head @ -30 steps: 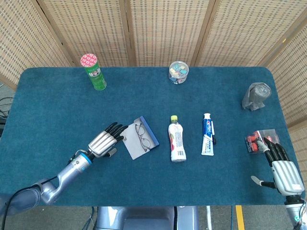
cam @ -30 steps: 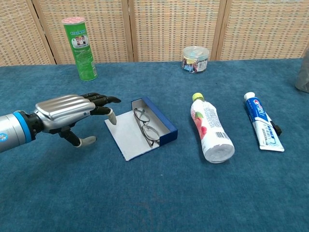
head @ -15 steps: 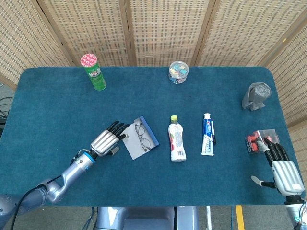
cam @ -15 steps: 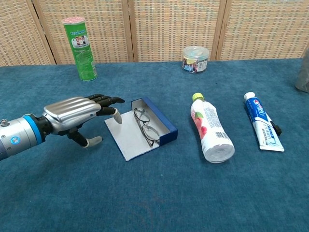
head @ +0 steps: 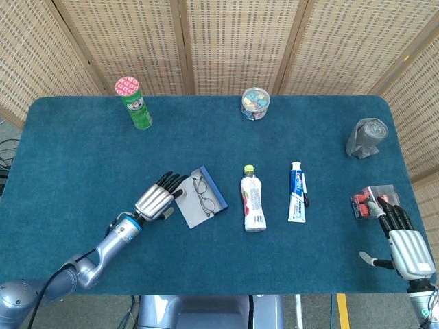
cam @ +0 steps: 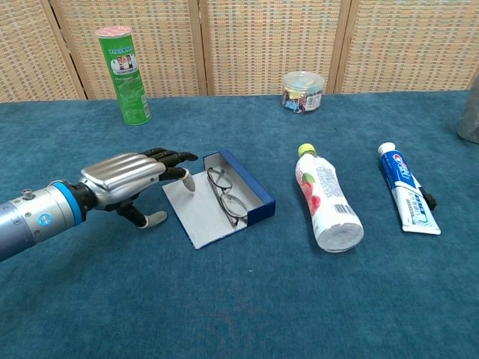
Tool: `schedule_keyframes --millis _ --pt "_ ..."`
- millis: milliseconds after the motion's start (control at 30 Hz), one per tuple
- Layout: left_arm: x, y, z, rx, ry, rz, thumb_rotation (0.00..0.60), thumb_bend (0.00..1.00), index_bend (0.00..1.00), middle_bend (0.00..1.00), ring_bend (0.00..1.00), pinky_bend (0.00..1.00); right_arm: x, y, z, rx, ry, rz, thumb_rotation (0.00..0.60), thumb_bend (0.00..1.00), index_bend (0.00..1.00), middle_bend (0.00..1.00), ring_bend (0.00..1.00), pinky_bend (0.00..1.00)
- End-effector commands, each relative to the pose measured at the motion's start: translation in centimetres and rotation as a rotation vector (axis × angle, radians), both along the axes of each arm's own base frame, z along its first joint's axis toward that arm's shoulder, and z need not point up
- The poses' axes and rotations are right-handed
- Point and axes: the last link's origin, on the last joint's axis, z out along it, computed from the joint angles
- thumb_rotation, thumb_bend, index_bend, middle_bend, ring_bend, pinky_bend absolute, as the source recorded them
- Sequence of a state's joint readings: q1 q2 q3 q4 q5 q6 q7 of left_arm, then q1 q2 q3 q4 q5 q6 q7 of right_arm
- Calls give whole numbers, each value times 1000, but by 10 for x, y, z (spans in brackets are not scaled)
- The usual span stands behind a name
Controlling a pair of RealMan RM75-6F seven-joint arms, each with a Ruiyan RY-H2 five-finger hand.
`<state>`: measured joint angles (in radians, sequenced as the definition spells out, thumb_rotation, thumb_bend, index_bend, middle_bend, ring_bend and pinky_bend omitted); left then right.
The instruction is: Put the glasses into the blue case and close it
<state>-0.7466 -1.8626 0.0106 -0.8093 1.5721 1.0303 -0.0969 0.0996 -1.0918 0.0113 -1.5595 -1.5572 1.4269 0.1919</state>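
Note:
The blue case (head: 218,192) (cam: 250,193) lies open at mid-table, its pale lid (head: 191,212) (cam: 200,214) flat toward the left. The glasses (head: 203,195) (cam: 227,196) lie inside it, across tray and lid. My left hand (head: 157,201) (cam: 132,179) hovers palm down at the lid's left edge, fingers spread, fingertips (cam: 185,182) over the lid's corner. It holds nothing. My right hand (head: 402,240) hovers open at the table's near right corner, far from the case, and shows only in the head view.
A bottle (head: 252,200) (cam: 326,201) lies right of the case, then a toothpaste tube (head: 296,193) (cam: 407,197). At the back stand a green can (head: 135,103) (cam: 123,74) and a clear jar (head: 255,103) (cam: 301,91). A grey roll (head: 365,136) and a red packet (head: 367,203) sit right.
My left hand has moved right and slightly forward, its fingertips now over the lid's left corner. The case, glasses and right hand have not moved.

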Motion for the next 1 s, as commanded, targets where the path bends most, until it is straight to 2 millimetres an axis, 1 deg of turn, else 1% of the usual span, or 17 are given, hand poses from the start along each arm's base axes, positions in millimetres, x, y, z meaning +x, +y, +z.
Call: schedule_keyframes --millis 33,533,633,767,1000 --pt "2 2 -3 1 -8 7 600 411 250 0 0 0 0 0 0 1 0 0 600 0 0 0 0 0" --pt "5 6 -10 2 1 13 600 417 251 0 0 0 0 0 0 1 -1 -1 600 0 0 0 0 0" --pt "6 6 -12 4 5 11 600 449 255 0 0 0 0 0 0 2 -2 -1 600 0 0 0 0 0" --pt "7 6 -13 6 10 9 600 504 304 0 0 0 0 0 0 2 -3 -1 600 0 0 0 0 0" --pt "11 8 -12 16 3 7 600 559 357 0 0 0 0 0 0 2 -5 -1 600 0 0 0 0 0"
